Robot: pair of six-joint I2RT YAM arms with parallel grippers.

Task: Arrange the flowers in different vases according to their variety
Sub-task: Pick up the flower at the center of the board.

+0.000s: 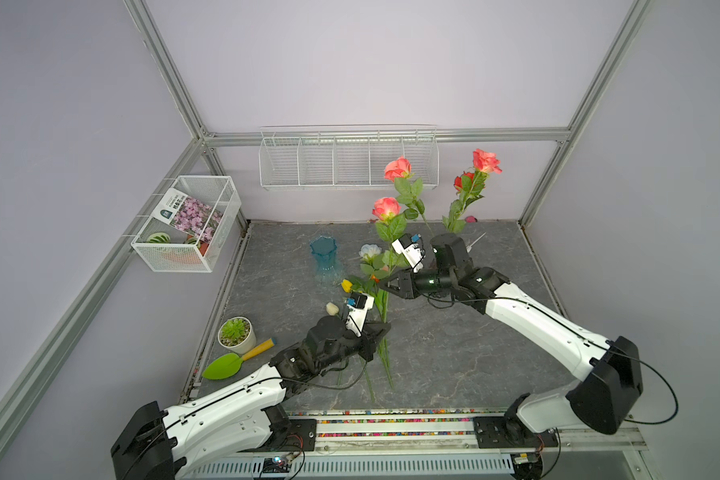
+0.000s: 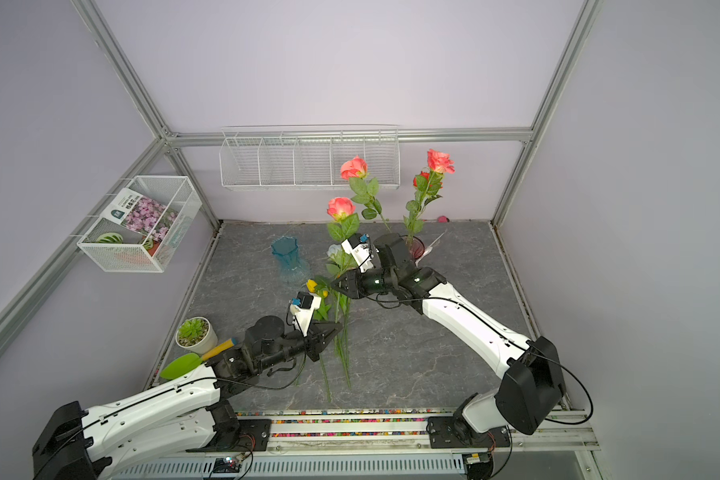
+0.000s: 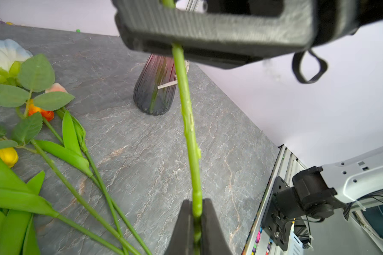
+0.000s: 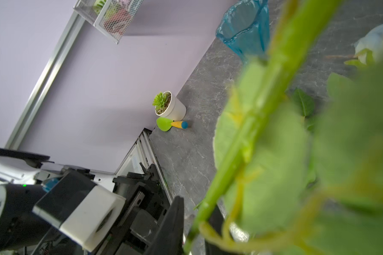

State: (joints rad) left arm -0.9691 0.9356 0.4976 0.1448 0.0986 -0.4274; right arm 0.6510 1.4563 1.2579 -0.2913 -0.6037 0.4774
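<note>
The coral-pink rose with a long green stem (image 1: 386,208) stands upright above the grey table (image 1: 454,353). The left gripper (image 3: 196,220) is clenched on the low end of the stem. The right gripper (image 1: 386,286) pinches the same stem higher up, by the leaves. The rose looks light and its stem bendy, so the bare stem is the best place to hold.

A robotics lab test cell: an aluminium frame (image 1: 166,70) boxes in plain lilac wall panels (image 1: 371,62), and two robot arms (image 1: 225,405) are bolted to a rail (image 1: 391,428) along the edge of a grey marble-look bench (image 1: 454,353) with staged props.
</note>
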